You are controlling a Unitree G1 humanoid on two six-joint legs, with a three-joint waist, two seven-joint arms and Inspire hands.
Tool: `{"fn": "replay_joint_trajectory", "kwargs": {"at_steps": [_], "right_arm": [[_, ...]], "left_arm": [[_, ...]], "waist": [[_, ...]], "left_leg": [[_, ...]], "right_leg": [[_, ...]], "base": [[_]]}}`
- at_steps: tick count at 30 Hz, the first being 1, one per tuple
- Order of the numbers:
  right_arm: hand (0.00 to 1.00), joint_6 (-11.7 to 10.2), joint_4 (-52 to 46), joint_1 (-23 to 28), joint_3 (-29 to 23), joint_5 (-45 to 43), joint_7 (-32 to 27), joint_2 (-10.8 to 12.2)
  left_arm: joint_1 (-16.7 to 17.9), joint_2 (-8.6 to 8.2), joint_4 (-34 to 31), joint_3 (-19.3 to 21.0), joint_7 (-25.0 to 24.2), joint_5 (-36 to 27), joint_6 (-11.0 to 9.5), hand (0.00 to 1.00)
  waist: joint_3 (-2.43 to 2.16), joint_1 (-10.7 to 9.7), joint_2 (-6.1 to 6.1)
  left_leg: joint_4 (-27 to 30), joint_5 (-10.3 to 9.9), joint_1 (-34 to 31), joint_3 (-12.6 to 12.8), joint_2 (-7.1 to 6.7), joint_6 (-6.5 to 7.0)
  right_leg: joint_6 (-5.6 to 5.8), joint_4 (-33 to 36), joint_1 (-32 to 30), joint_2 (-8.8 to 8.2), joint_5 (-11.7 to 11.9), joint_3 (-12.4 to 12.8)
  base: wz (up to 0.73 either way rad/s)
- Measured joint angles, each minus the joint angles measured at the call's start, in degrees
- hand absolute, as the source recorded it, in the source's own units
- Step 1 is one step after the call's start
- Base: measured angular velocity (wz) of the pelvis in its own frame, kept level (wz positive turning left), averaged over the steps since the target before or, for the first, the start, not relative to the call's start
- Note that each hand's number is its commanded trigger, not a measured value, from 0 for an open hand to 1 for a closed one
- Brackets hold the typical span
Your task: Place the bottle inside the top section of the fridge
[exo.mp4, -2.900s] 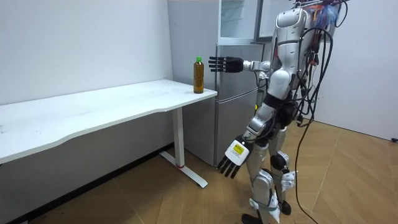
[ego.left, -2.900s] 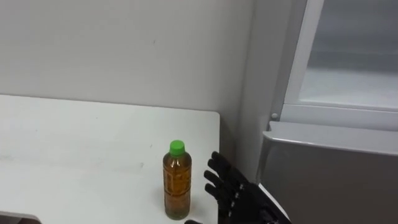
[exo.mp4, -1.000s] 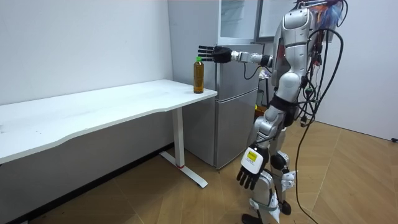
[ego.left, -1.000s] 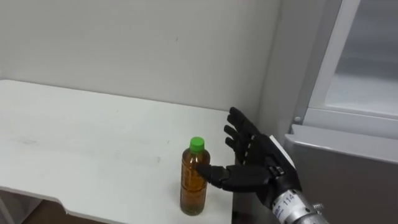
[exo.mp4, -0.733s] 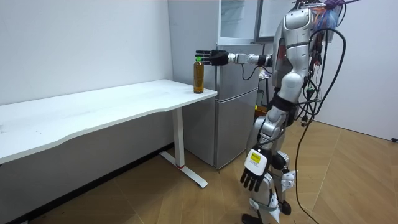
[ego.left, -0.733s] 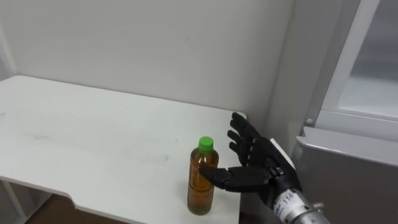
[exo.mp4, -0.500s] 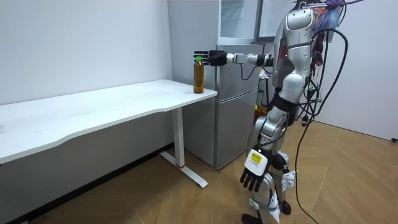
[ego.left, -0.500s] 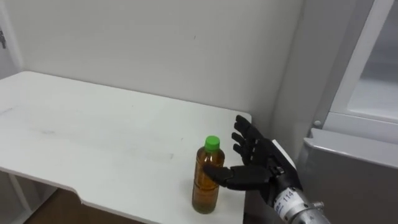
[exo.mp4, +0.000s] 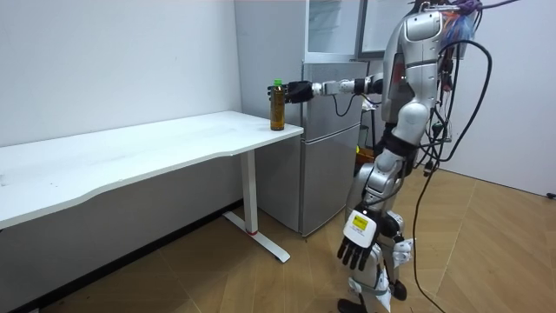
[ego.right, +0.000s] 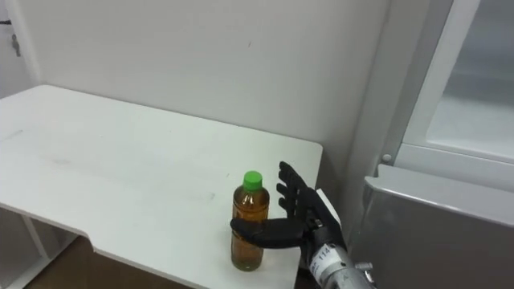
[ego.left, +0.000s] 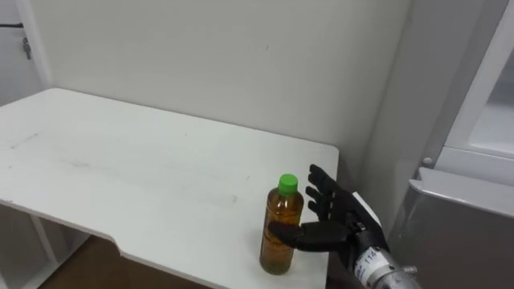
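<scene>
**Left eye view.** The bottle (ego.left: 281,233) stands upright at the table (ego.left: 120,168) corner, at 5 o'clock in the view. The right hand (ego.left: 336,218), clear of it moments earlier, now brackets it from 3 o'clock. The fingers (ego.left: 323,195) are straight and spread behind it and the thumb lies across its front, not yet clasped.

**Room view.** The robot stands by the fridge (exo.mp4: 326,148), its right arm stretched to the bottle and lower than before. The left hand (exo.mp4: 354,249) hangs loose-fingered by the leg.

**Right eye view.** The thumb crosses the bottle's lower half, and the fridge's upper part shows at 2 o'clock.

**Judgement.** The approach is still under way; closing the fingers comes next.
</scene>
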Motion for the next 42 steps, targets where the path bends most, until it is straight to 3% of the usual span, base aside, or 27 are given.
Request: {"fn": "replay_joint_trajectory", "kwargs": {"at_steps": [10,18,28,35,42], "right_arm": [[0.0,0.0,0.36,-0.02,2.04,0.06,0.08,-0.05],[0.0,0.05,5.66,-1.13,2.54,0.04,-0.01,-0.05],[0.0,0.98,7.85,-3.6,2.54,0.1,-0.59,-0.03],[0.0,0.98,8.6,-3.68,2.54,0.39,-0.51,-0.03],[0.0,1.16,12.74,-4.23,2.27,3.13,-0.52,-0.17]], "left_arm": [[-0.02,-0.02,-0.05,0.23,0.0,-0.01,-0.01,0.0],[0.14,0.04,-0.05,0.49,-0.45,-0.01,0.0,0.0],[0.14,0.03,-0.05,-0.14,-1.57,-0.01,0.48,0.0],[0.13,0.02,-0.32,-0.11,-1.58,0.02,0.52,0.0],[0.43,-0.08,-1.83,-0.11,-1.58,0.04,1.22,0.0]], "waist": [[0.02,1.59,-0.13],[0.35,1.96,-0.94],[0.17,2.17,-1.23],[0.17,2.88,-1.22],[0.4,2.72,-0.64]], "left_leg": [[0.0,0.16,-0.02,-0.11,-0.03,0.09],[-0.08,0.16,-0.31,-0.26,-0.03,0.09],[0.1,0.18,-0.36,-0.37,-0.06,0.08],[0.06,0.18,-0.28,-0.46,-0.09,0.08],[0.2,0.18,-1.17,-1.83,-0.35,0.09]], "right_leg": [[0.01,0.0,0.15,-0.09,-0.01,-0.35],[0.02,0.01,0.28,-0.07,-0.01,-0.51],[0.02,0.03,0.03,-0.06,-0.01,-0.6],[0.02,0.01,0.07,-0.08,-0.01,-0.71],[0.02,-0.01,0.13,-0.2,-0.01,-2.62]], "base": [[0.02],[0.0],[0.0],[0.0],[0.08]]}}
